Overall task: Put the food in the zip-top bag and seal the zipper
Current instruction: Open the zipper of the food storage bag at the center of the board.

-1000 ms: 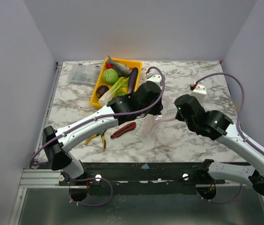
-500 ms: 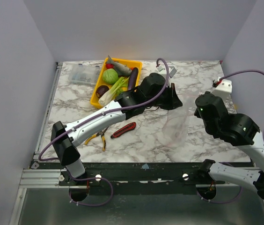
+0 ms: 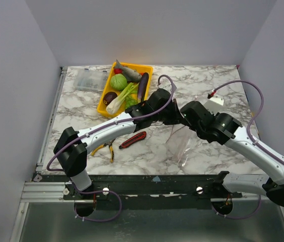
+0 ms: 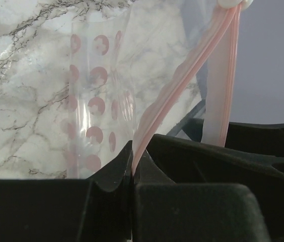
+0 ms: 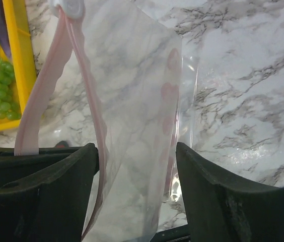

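Shift: right pincer (image 5: 134, 161) has swung back in from the right and gapes wide astride the zip-top bag (image 3: 180, 143) over the mid counter (image 3: 81, 111), left pincer (image 4: 133, 161) still pinching the zipper (image 4: 182, 85), likely mouth-opening; food (image 3: 124, 85) remains in the far yellow tray (image 3: 103, 103).

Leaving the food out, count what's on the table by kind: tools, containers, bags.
Tools: 2 (pliers, utility knife)
Containers: 2 (yellow tray, clear box)
Bags: 1 (zip-top bag)
Total: 5
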